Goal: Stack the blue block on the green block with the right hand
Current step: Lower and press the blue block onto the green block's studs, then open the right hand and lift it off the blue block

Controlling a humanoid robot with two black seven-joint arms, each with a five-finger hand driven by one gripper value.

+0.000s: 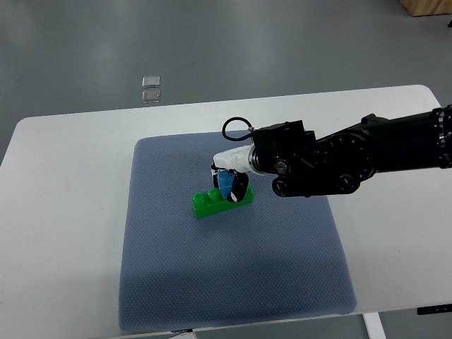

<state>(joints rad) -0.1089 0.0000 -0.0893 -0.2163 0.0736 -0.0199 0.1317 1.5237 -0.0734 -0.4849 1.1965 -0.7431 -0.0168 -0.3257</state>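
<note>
The right hand [232, 176], its white-and-black fingers [239, 188] closed around the small blue plastic block [225, 185], holds it on the studded green plastic block [222, 203] lying slantwise at about 11 o'clock of centre on the grey-blue textured mat [233, 275] covering the white table [56, 212].

The right arm [367, 152] is black and bulky, built of rounded housings with round joint covers and small screws; a thin black cable [235, 126] loops out near the wrist; the right hand [232, 169] is white with dark fingertips.
</note>
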